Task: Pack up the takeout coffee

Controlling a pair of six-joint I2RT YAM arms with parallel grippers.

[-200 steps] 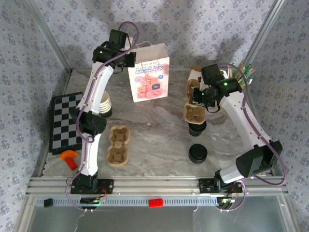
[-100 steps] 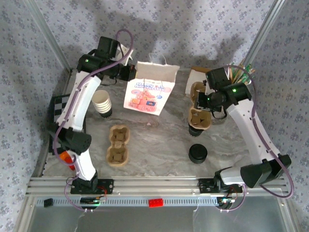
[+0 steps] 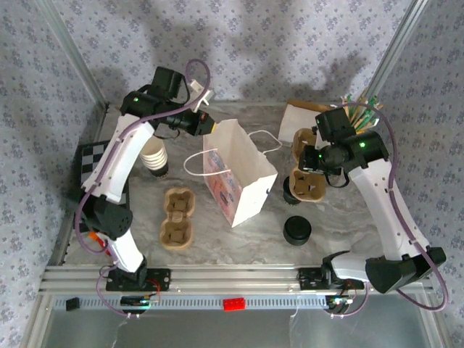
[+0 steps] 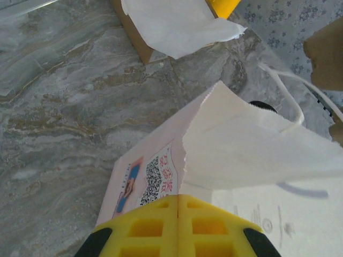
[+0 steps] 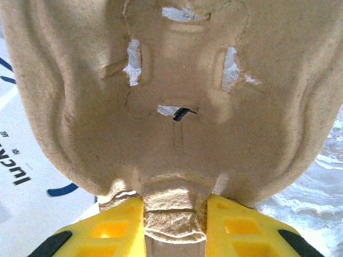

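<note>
White paper bag (image 3: 243, 185) now turned, opening up, rim pinched by left tool (image 3: 204, 125); right tool (image 5: 174, 214), clamping pulp carrier (image 3: 307, 181), moved slightly right and to the front; cups (image 3: 154, 154) left of bag, lid (image 3: 296, 230) right-front, nothing packed yet.

One white paper bag (image 3: 239, 177), two brown pulp carriers (image 3: 177, 217) (image 3: 306, 181), a stack of cream paper cups (image 3: 153, 152), one black lid (image 3: 297, 230) and another round black thing.

The white paper bag with handles (image 3: 246, 170) is showing a pink-and-blue print on one face. The stack of small paper cups (image 3: 154, 152) is reading cream over a dark base, and the flat round plastic lid (image 3: 297, 230) is reading black. Both the left moulded-pulp cup carrier (image 3: 177, 219) and the right moulded-pulp cup carrier (image 3: 307, 183) are showing tan-brown. The table (image 3: 348, 217) is showing grey marbling, and the flat board (image 3: 90, 156) black-and-white checks.
</note>
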